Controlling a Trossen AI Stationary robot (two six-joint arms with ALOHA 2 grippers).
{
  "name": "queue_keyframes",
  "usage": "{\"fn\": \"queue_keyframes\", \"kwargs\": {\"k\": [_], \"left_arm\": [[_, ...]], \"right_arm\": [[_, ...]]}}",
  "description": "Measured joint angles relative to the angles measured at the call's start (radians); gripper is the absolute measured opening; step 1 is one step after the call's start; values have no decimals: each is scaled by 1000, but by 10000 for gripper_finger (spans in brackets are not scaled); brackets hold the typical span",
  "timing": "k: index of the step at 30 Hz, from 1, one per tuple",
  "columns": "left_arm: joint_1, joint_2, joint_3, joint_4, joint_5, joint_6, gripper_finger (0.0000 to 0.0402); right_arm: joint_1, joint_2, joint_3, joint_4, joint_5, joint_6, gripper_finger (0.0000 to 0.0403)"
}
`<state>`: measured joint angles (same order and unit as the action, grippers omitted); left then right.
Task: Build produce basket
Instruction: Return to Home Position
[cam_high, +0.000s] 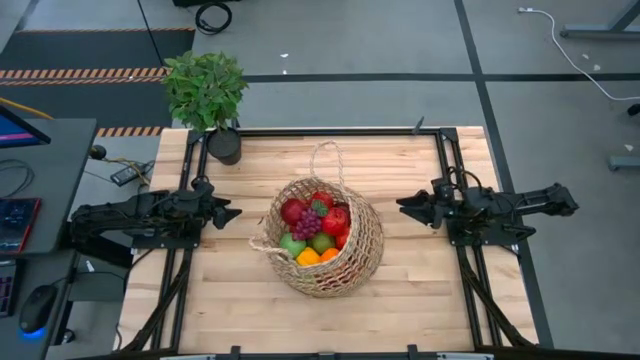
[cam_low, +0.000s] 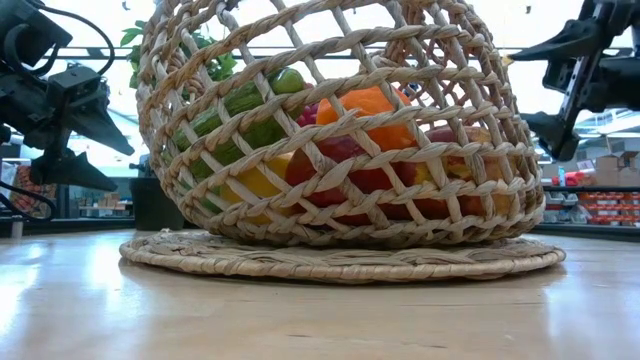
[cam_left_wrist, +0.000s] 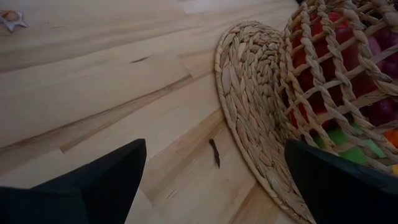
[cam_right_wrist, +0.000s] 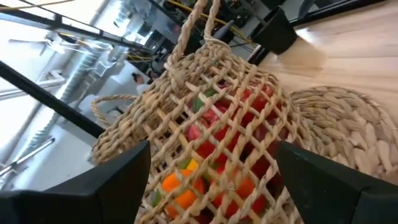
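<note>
1. The basket (cam_high: 368, 248) sat mid-bench (cam_high: 200, 300), with the produce (cam_high: 313, 232) piled inside.
2. The left end effector (cam_high: 228, 212) and right end effector (cam_high: 405, 205) flanked it, both open and empty.
3. Filling looked done. The step in hand was homing, which called for drawing both arms back without clipping the basket.

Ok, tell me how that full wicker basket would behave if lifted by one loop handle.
Probably heavy: the basket is packed with produce. Its thin handle stands up, so it is likely fairly stiff. Lifted one-sided, it may tilt and spill fruit.
</note>
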<state>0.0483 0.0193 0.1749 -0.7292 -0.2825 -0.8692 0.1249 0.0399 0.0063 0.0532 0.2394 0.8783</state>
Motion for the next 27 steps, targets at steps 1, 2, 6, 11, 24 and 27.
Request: {"fn": "queue_keyframes", "kwargs": {"k": [1,2,6,11,24,27], "left_arm": [[0,0,0,0,0,0,390],[0,0,0,0,0,0,390],[0,0,0,0,0,0,390],[0,0,0,0,0,0,390],[0,0,0,0,0,0,390],[0,0,0,0,0,0,390]], "right_arm": [[0,4,0,-1,0,-9,348],[0,8,0,-1,-2,-36,348],[0,17,0,0,-4,-212,348],[0,18,0,3,-4,-281,348],[0,18,0,4,-5,-272,348],[0,18,0,4,-6,-272,348]]}}
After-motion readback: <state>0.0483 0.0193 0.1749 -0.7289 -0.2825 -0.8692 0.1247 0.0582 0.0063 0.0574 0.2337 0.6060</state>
